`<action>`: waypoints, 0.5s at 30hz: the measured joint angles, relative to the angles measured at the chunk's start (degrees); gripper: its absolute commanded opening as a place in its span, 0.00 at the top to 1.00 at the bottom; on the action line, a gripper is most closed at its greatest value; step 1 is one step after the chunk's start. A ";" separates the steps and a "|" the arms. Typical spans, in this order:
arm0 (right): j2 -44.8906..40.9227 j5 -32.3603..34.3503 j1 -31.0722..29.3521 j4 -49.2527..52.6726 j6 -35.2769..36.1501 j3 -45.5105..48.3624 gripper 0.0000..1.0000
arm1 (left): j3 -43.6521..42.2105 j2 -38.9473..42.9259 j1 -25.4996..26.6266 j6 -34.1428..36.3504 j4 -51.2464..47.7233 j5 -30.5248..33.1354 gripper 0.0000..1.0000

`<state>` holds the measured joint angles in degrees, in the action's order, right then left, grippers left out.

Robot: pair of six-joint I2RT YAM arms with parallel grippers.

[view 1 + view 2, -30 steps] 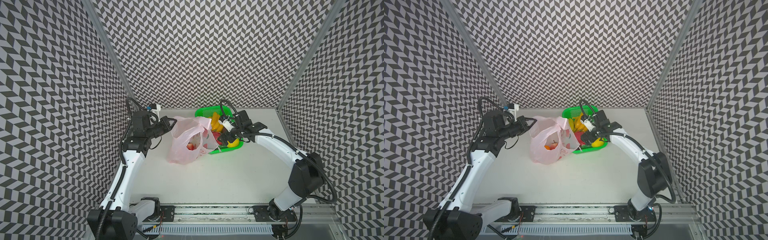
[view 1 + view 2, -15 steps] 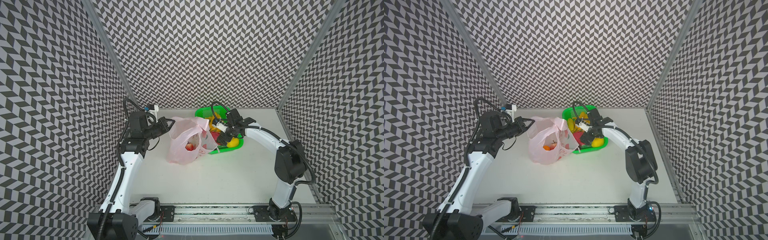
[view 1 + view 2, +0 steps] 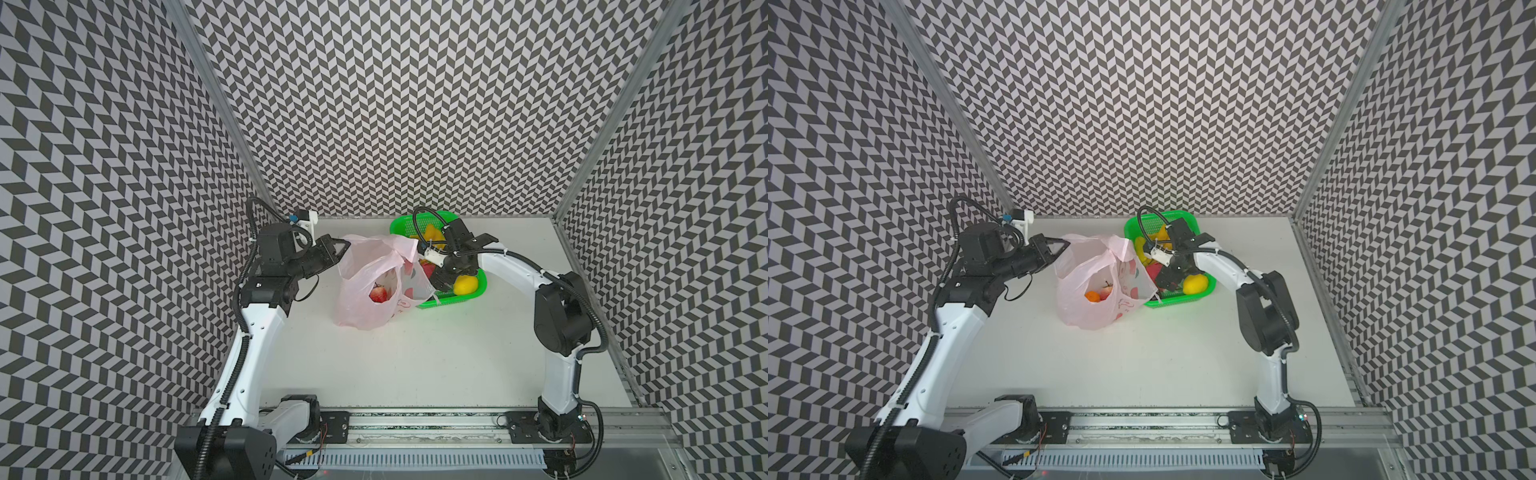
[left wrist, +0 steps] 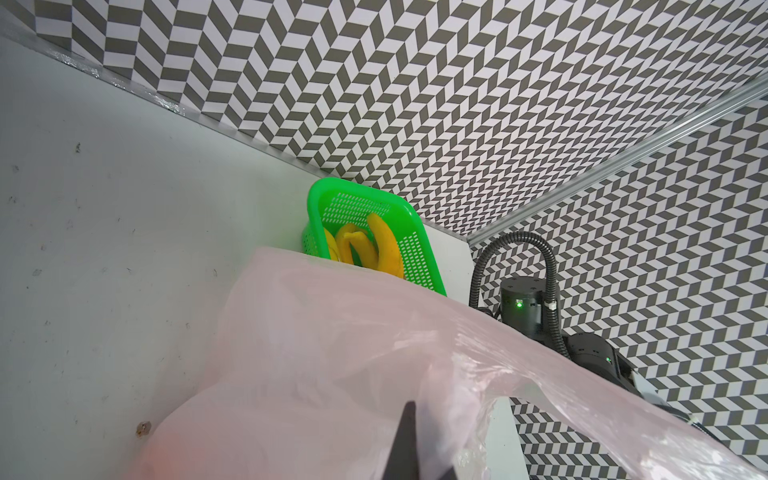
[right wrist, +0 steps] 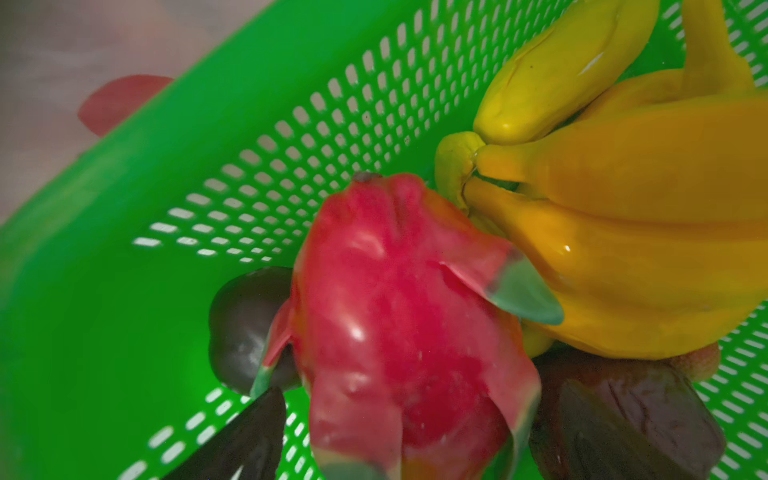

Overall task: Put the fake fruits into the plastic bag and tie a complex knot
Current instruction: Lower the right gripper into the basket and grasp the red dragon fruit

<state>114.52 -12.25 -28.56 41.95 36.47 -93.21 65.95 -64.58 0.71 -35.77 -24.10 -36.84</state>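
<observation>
Left arm: elbow bent, wrist level, left gripper [image 3: 341, 246] pressed together on the top rim of the plastic bag [image 3: 363, 309], holding that side of the mouth up. Right arm: arched over the green mesh basket [image 3: 451, 300], right gripper [image 3: 441, 284] angled down into it, jaws spread wide over the pink dragon fruit [image 5: 407, 332]; no grip shows.

Bag: pale pink, crinkled, standing mid-table and gaping. An apple [image 3: 378, 293] and an orange [image 3: 1093, 296] lie inside. In the basket with the dragon fruit: bananas [image 5: 644, 232], a lemon [image 3: 465, 284], a dark brown round fruit [image 5: 245, 328].

Bag's right side touches the basket. Basket sits close to the back wall. White table [image 3: 415, 365] lies open in front of both.
</observation>
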 measured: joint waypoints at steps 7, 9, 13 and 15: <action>2.73 0.57 -0.20 -0.50 0.57 -0.22 0.01 | -0.59 0.02 -0.02 0.11 -0.02 -0.20 1.00; 3.48 0.26 -0.24 -0.92 0.59 -0.22 0.02 | -0.59 0.04 -0.02 0.11 -0.02 -0.26 1.00; 3.69 -0.42 -0.98 -2.19 0.57 -0.15 0.10 | -0.61 0.07 0.00 0.11 0.00 -0.35 1.00; 3.69 -1.07 -1.31 -3.61 0.42 0.42 0.14 | -0.63 0.07 0.00 0.11 0.00 -0.37 1.00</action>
<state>118.21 -13.32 -29.87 38.35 36.88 -92.79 65.32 -64.51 0.71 -35.66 -24.10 -37.21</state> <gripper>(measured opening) 0.895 0.048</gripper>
